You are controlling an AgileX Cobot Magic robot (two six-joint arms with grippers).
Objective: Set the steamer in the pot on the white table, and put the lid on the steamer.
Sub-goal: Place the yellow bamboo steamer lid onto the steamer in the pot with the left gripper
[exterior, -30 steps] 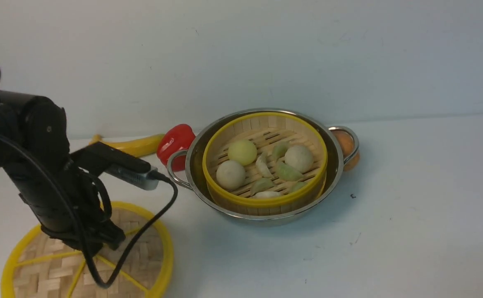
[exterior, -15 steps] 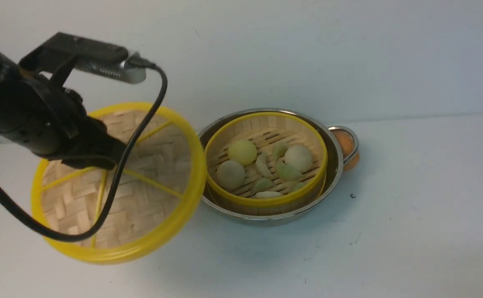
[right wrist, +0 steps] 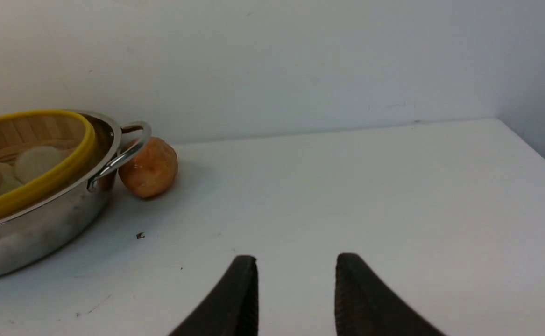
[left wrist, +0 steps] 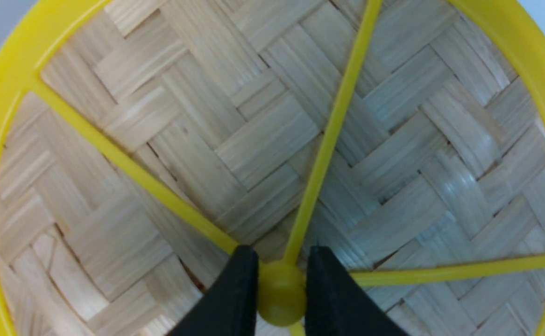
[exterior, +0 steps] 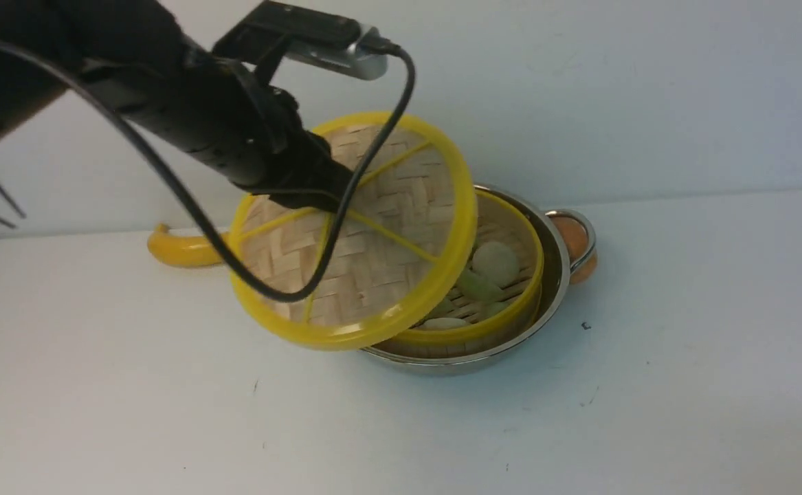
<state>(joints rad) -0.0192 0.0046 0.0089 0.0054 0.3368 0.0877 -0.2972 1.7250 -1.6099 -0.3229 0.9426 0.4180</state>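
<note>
On the white table [exterior: 682,357], the pot [exterior: 557,275] holds the steamer [exterior: 504,326]. The lid [exterior: 387,275], flat on the table a second ago, now hangs tilted over the steamer's left side, with my left gripper [left wrist: 281,261] pinching its knob [left wrist: 281,294]. My right gripper [right wrist: 295,263] is parted and empty.

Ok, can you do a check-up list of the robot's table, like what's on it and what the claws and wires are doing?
Surface: white table, a few dark specks.
Job's things: steamer with toy food sits in the pot; lid is held up, tilted, partly over the steamer, not seated.
Clutter: banana at the back; orange round fruit beside the pot.
Grippers: left gripper shut on the lid's centre knob; right gripper open, empty, over the table.
Cables: black cable loops across the lid.
Surroundings: plain pale wall; nothing else seen.
</note>
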